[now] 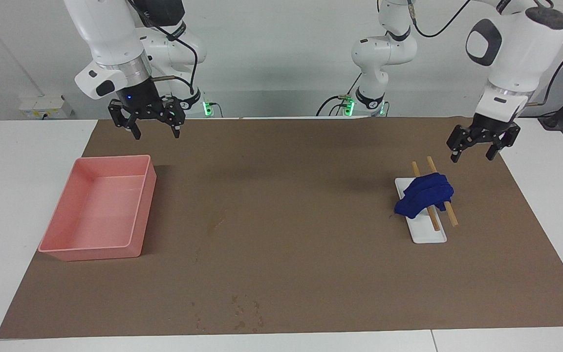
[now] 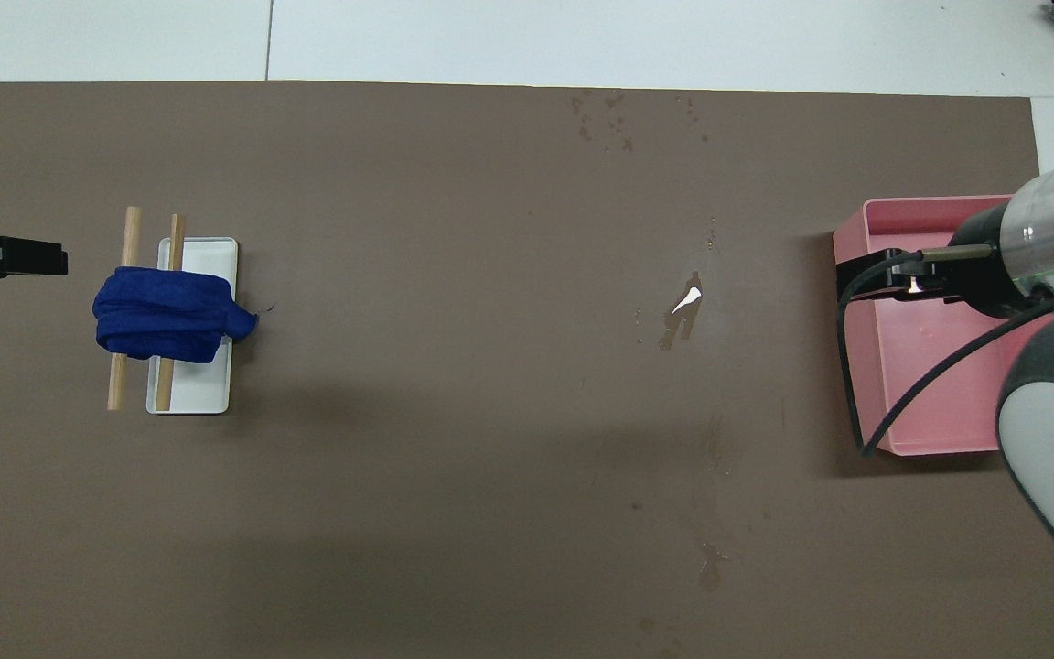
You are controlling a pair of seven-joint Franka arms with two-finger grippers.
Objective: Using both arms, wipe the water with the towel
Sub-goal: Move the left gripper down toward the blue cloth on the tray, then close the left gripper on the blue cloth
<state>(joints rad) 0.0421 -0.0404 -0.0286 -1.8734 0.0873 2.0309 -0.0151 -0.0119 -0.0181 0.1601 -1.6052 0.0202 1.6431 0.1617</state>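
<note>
The towel (image 1: 423, 195) (image 2: 166, 314) is a crumpled deep-blue cloth draped over two wooden sticks (image 1: 451, 215) (image 2: 131, 238) on a small white tray (image 1: 430, 235) (image 2: 207, 389) at the left arm's end of the brown mat. My left gripper (image 1: 471, 157) (image 2: 10, 256) hangs open over the mat beside the sticks' ends, clear of the towel. The water (image 1: 215, 224) (image 2: 684, 311) is a thin glossy streak mid-mat, toward the right arm's end. My right gripper (image 1: 157, 136) (image 2: 865, 275) waits open, high over the edge of the pink tray, holding nothing.
A pink tray (image 1: 96, 250) (image 2: 893, 448) sits at the right arm's end of the mat. Tiny specks (image 1: 242, 313) (image 2: 605, 114) dot the mat's edge farthest from the robots. A small dark stain (image 2: 710, 567) lies nearer the robots than the water.
</note>
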